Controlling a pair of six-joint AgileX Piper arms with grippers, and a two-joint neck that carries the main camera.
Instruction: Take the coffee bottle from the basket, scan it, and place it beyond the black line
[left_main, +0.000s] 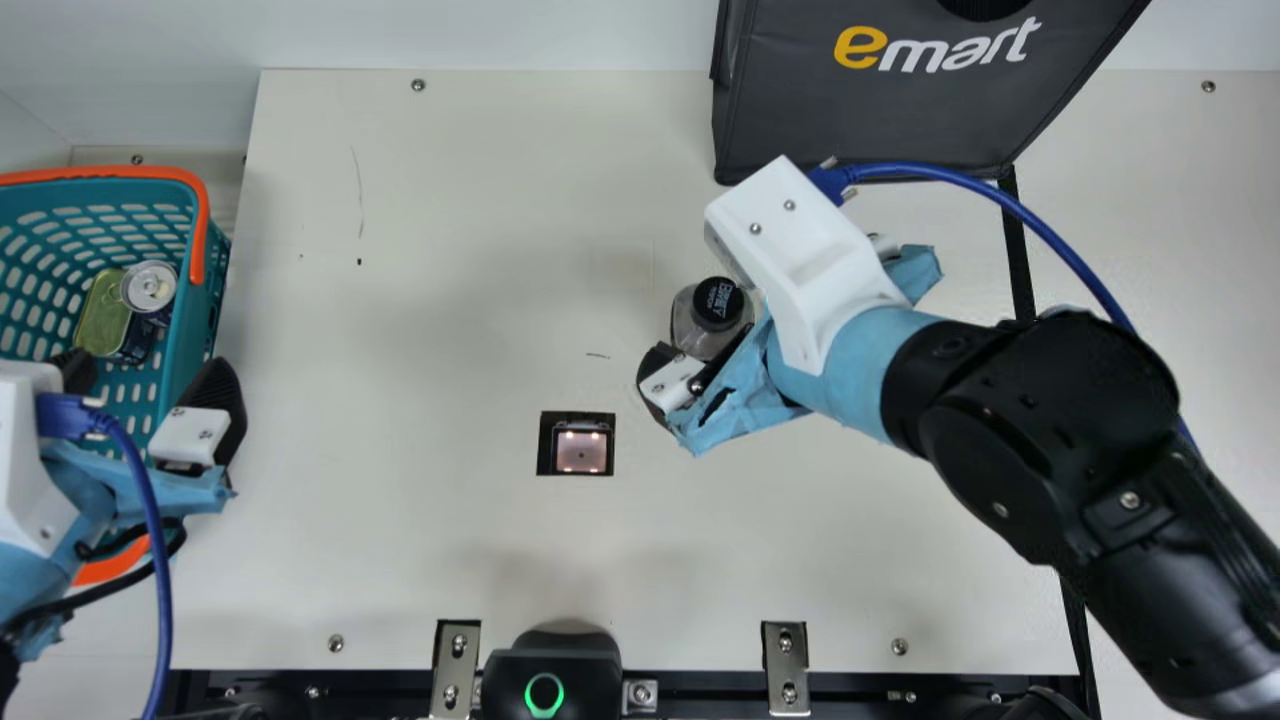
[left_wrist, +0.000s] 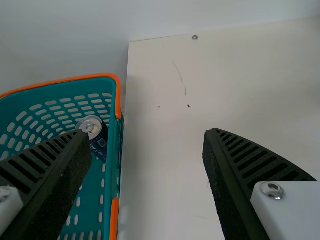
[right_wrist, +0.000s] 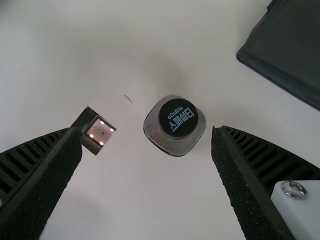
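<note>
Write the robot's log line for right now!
right gripper: open at bottle; bottle: upright, short of black line; left gripper: open by basket

In the main view, the left arm sits at the lower left edge, its gripper angled downward with fingers spread wide. The right arm slants from the lower right corner toward the centre; its gripper holds its fingers well apart.
</note>
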